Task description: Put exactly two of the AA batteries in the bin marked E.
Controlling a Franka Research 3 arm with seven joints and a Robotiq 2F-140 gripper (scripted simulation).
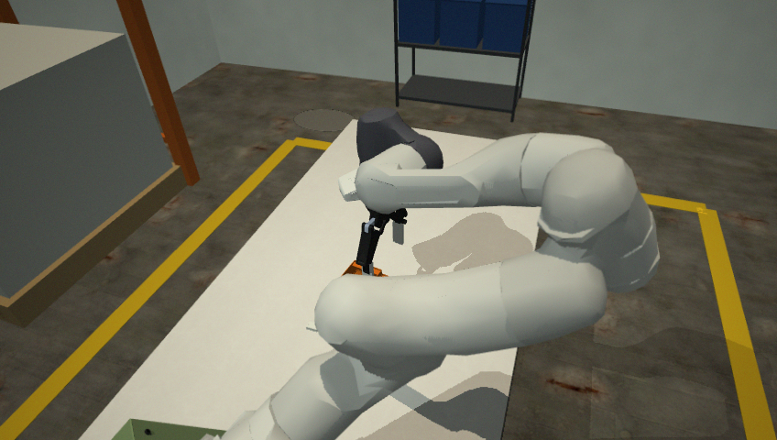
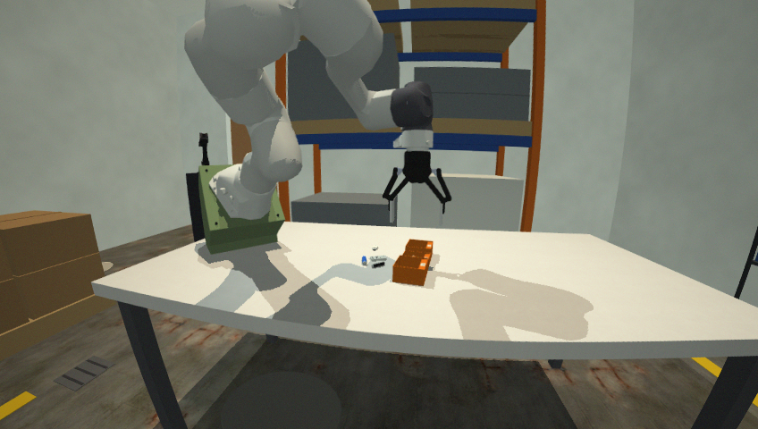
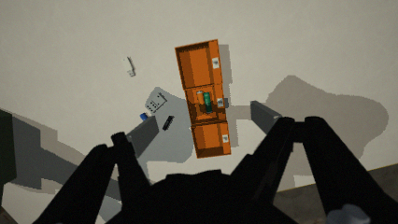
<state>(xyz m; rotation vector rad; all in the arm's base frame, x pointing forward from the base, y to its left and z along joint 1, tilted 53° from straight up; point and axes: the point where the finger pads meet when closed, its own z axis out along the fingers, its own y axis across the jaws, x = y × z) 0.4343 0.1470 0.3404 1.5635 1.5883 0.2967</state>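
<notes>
One arm: only the single gripper (image 2: 417,211) can act; it hangs above the table (image 2: 532,276), well over the bins.
Gripper state: jaws spread to their widest, nothing between them.
Bins: three orange bins in a touching row (image 3: 204,87); their letter tags are too small to read.
Battery: a green cylinder (image 3: 206,102) lies in the middle bin (image 3: 196,114); I cannot tell whether a second one lies with it.
Battery axis: it lies flat, long axis along the length of the row, which end leads unclear.
Direction from gripper: straight below, between the two finger pads, which stand on either side of the row, so the closing line crosses the battery's long axis.
Other bins: the far bin (image 3: 198,63) and the near bin (image 3: 210,137) show bare floors.
Loose items: a small blue piece (image 3: 143,117), a black piece (image 3: 168,122), a grey plate (image 3: 156,102) and a grey bracket (image 3: 131,66) lie on the table beside the row, on the arm-base side.
Judgement: any further battery would have to come from that side.
</notes>
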